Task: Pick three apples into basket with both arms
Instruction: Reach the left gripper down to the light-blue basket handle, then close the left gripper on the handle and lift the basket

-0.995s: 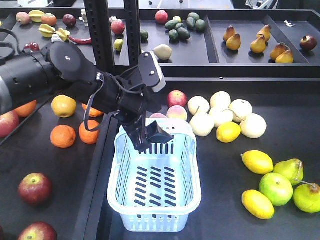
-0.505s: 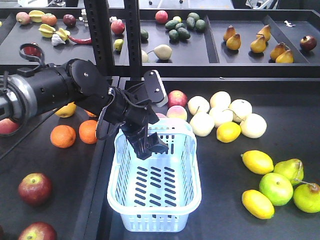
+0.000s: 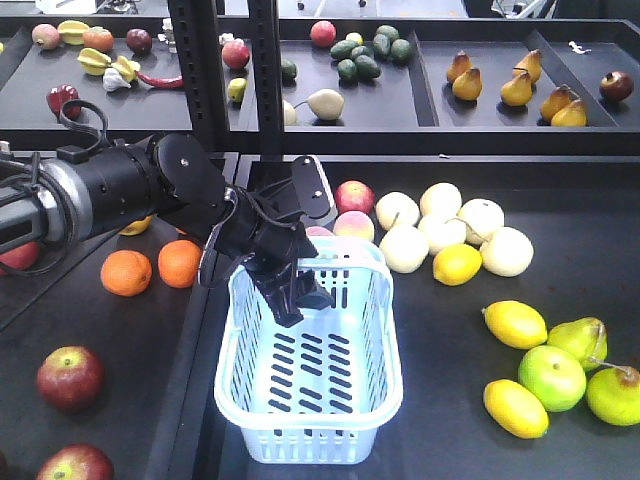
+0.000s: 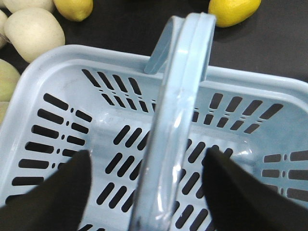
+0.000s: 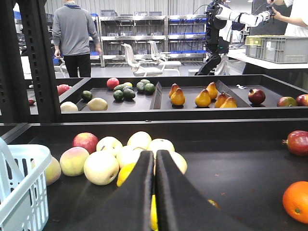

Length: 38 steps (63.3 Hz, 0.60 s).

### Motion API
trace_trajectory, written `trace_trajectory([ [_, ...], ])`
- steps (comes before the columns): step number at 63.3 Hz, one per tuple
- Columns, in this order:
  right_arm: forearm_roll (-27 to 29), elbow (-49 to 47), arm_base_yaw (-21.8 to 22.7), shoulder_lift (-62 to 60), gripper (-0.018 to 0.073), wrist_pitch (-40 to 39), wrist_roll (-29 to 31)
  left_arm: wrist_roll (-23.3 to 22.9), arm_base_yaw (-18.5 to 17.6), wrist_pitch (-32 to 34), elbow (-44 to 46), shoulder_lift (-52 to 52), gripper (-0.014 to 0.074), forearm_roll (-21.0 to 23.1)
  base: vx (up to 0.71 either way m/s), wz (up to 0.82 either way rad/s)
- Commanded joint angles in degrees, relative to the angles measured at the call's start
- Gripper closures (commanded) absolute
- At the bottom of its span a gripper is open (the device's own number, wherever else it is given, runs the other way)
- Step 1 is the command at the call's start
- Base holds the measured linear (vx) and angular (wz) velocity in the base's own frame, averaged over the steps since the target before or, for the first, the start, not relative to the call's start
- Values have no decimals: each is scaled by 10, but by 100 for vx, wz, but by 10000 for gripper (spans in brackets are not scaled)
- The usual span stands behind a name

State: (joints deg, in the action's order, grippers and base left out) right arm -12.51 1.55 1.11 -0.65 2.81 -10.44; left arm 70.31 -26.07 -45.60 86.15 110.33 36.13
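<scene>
Basket: pale blue basket [image 3: 300, 440] stands mid-counter [image 3: 450, 330] with nothing in it; its long axis runs from near to far in the front view.
Left pincer: left pincer [image 3: 297, 298] is about half open and holds nothing, dipped into the far end of the basket. In the wrist view its fingers [image 4: 48, 197] stand either side of the handle [image 4: 180, 106]; contact cannot be told.
Right pincer: right pincer [image 5: 155, 192] is narrow, its tips almost touching with nothing between them, low over the counter and facing the pale fruit [image 5: 101, 167].
Apples: one dark apple [image 3: 70, 377] lies near-left and a second apple [image 3: 75, 465] at the bottom edge, both well apart from the basket. A red fruit [image 3: 12, 255] at the left edge is half hidden behind the arm, so I cannot tell what it is.
Key relation: both apples lie left of the left pincer and nearer the camera, beyond the basket's left wall, so the left arm is the nearer one.
Progress: none of the three is in yet.
Risk: the handle between the fingers could snag as the pincer lifts out.
</scene>
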Motion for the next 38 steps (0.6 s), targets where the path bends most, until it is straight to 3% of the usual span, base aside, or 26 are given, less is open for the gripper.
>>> trace_trajectory([
  [1, -5, 8, 4, -7, 564, -40, 5, -6, -3, 20, 16, -35, 277, 19, 0, 0],
  [15, -5, 8, 4, -7, 564, -40, 5, -10, -3, 8, 16, -57, 603, 21, 0, 0],
  [22, -5, 8, 4, -7, 564, -40, 5, -12, -3, 4, 16, -83, 604, 21, 0, 0],
  [38, -5, 8, 4, -7, 564, -40, 5, -97, -3, -25, 16, -159, 603, 21, 0, 0],
])
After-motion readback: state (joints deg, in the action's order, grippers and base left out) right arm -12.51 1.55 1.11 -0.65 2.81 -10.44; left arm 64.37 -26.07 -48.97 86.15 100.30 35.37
